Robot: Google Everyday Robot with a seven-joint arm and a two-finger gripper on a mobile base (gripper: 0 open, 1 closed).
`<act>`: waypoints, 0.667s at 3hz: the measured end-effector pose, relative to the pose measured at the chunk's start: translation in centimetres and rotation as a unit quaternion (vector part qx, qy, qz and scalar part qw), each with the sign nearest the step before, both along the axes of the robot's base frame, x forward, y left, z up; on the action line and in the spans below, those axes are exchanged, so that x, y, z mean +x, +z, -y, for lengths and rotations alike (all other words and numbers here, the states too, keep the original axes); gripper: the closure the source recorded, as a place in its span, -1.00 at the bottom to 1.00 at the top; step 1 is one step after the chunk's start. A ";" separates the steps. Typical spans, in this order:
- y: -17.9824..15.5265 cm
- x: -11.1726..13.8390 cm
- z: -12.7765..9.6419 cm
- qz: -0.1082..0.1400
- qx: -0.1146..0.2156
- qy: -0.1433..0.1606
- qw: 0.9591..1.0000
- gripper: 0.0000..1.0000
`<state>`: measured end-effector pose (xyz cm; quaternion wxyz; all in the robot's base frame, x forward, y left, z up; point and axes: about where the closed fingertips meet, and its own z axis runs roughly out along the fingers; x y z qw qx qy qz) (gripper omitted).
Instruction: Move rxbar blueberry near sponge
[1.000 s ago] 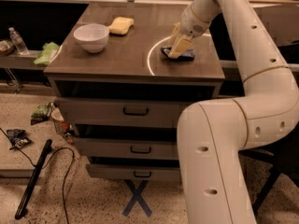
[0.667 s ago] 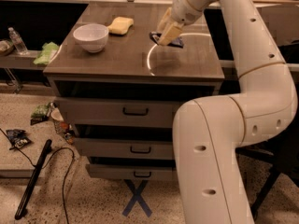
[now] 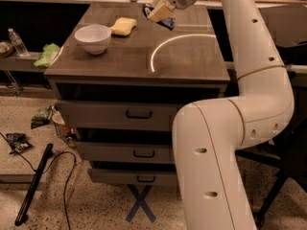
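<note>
The pale yellow sponge [image 3: 123,26] lies on the far left part of the dark table top [image 3: 182,61], right of the white bowl [image 3: 93,38]. My gripper [image 3: 160,12] is above the far middle of the table, right of the sponge, shut on the rxbar blueberry [image 3: 165,21]. The dark blue bar shows only as edges below and beside the fingers and is held off the surface.
The table is a drawer unit with three drawers [image 3: 139,114]. A green cloth [image 3: 47,54] and a water bottle [image 3: 17,42] sit on a lower shelf at left. Wrappers [image 3: 17,142] and a black cable lie on the floor at left.
My gripper lifted the bar from the right side of the table and carried it left and farther back, toward the sponge.
</note>
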<state>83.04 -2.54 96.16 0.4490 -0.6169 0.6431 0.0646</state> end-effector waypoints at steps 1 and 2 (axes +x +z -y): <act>-0.5 1.9 -0.5 -0.015 0.015 -0.051 0.998 1.00; -2.5 3.2 -1.1 -0.039 0.024 -0.087 0.995 1.00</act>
